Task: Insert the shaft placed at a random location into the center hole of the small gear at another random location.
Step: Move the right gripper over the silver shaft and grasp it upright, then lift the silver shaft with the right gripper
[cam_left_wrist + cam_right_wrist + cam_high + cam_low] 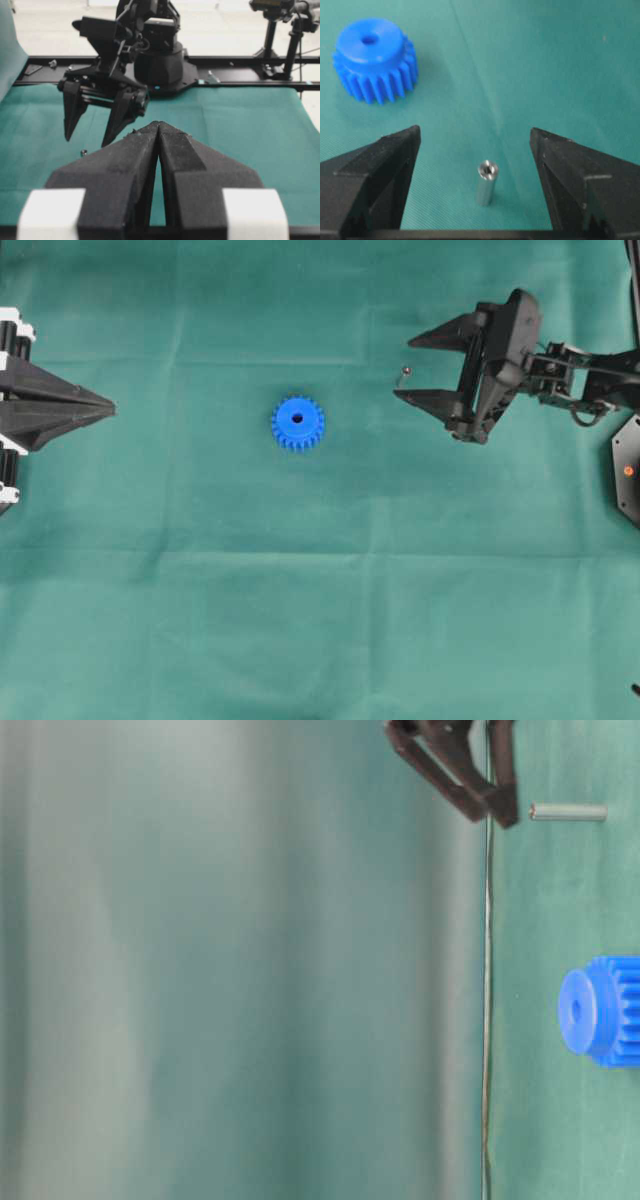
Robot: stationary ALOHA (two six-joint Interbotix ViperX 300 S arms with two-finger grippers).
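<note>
My right end effector point(417, 368) is spread wide and hangs over the shaft point(486, 182), which stands upright on the green bench point(200, 620) between the two fingers, touching neither. The left end effector point(108, 409) sits pressed together at the far edge of the bench, holding nothing.

I read this as the approach to the pick: the shaft is bracketed but not yet gripped. The small gear point(297, 424) lies flat, well apart from the shaft toward the middle of the bench, hub up, the center hole point(297, 419) facing upward. Next I'd need to come down level with the pin's body and close squarely on it, gently, since a pin that thin looks easy to tip.

From overhead the shaft is only a small dot near the fingertips. The table-level view is turned on its side, mostly blur, and cuts off the gear's far half. The left wrist view is largely blocked by its own fingers; the gear doesn't show there.
</note>
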